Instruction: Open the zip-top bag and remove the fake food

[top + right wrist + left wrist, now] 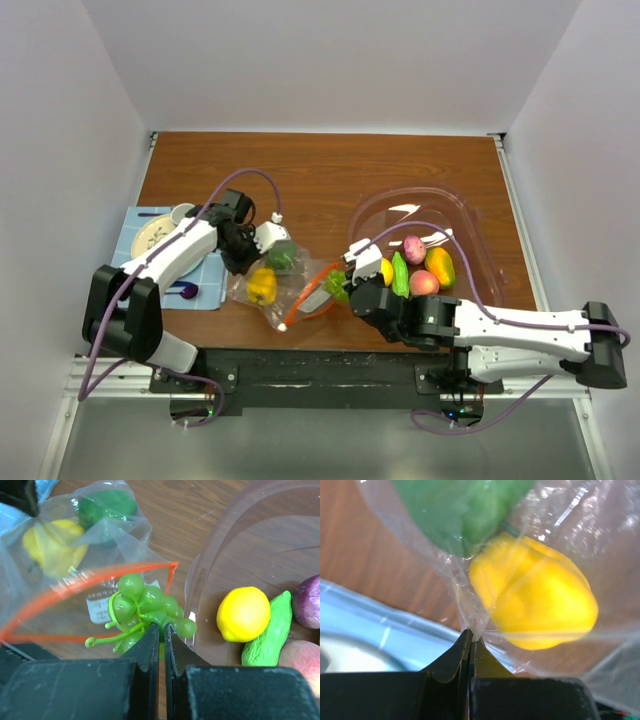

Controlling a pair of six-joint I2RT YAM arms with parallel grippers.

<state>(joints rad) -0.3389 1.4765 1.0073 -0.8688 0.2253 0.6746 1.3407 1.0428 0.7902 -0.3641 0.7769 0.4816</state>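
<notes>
Print on the white sticker (100, 603) of the clear crinkly zip-top bag (50, 605), lying on the wooden bench (200, 510), is unreadable. Only the right wrist view shows the right pincer (161, 632) clamped on green plastic grapes (145, 607); only the left shows the left pincer (471, 639) pinching bag film.

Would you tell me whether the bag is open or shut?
Open: the bag gapes, its orange zip strip spread in a wide loop.

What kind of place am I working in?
Probably a robot test cell, not a kitchen: plain white walls box in a wooden table, with fake food in a clear tub.
</notes>
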